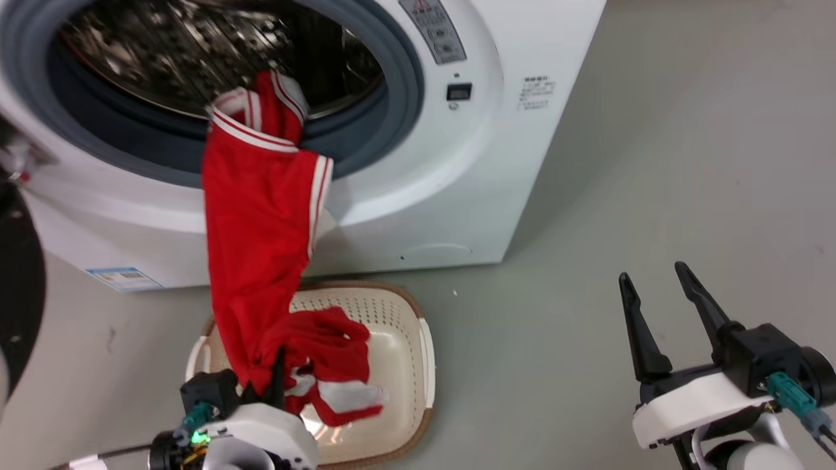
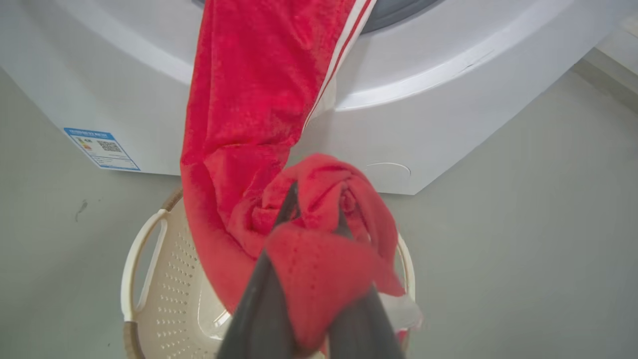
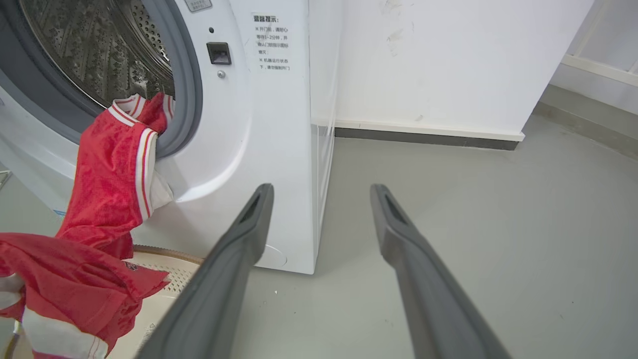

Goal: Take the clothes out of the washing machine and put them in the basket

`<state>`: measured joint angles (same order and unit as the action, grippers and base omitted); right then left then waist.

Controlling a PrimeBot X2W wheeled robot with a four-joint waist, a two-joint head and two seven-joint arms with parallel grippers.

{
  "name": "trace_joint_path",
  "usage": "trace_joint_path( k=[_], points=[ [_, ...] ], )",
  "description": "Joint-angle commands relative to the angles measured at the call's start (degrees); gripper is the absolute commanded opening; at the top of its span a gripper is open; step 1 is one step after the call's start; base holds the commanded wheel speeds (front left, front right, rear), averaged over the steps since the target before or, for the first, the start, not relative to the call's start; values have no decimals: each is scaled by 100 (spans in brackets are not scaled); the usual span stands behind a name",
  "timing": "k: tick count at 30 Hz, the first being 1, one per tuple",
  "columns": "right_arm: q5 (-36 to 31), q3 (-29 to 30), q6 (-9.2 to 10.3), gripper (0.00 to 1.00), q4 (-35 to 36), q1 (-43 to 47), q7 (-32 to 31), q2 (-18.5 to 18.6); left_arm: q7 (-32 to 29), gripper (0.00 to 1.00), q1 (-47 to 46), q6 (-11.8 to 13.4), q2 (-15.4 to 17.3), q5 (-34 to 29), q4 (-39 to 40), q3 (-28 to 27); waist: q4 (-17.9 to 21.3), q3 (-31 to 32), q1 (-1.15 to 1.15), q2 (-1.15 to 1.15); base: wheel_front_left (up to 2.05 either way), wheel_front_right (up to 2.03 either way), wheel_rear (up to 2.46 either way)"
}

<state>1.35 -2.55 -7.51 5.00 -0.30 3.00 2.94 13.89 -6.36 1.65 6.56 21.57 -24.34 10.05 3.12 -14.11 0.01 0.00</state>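
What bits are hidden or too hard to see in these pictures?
1. Left wrist view: the tips of the left gripper are wrapped in the red clothes.
2. Head view: the clothes' top end goes over the rim into the drum; how much lies inside is hidden.
3. Head view: the basket floor is partly covered by clothes.
4. Head view: the blue sticker on the washing machine is too small to read.

Grey floor everywhere, smooth and matte. A small dark smudge sat on it at the left of the head view, and a tiny white speck lay near the middle. In the right wrist view stood a white wall, scuffed up high, with a dark skirting strip along its foot. A pale ledge ran at the far right.
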Motion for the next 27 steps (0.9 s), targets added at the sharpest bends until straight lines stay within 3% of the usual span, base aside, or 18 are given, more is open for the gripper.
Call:
trace_joint_path(
  k=[1, 6, 27],
  points=[
    [-3, -31, 4, 100, 25, -160, 29, -11, 81, 0, -280, -54, 39, 1, -279, -94, 225, -485, -1, 0, 0, 0, 0],
    [54, -120, 4, 100, 1, -395, 97, -12, 136, 0, -798, -165, 119, -66, -977, -306, 423, -942, -1, 0, 0, 0, 0],
    [190, -404, 4, 100, -134, -1202, 469, -12, 131, 0, -2481, -341, 496, -559, -2399, -1524, 817, -2534, -1, 0, 0, 0, 0]
  ],
)
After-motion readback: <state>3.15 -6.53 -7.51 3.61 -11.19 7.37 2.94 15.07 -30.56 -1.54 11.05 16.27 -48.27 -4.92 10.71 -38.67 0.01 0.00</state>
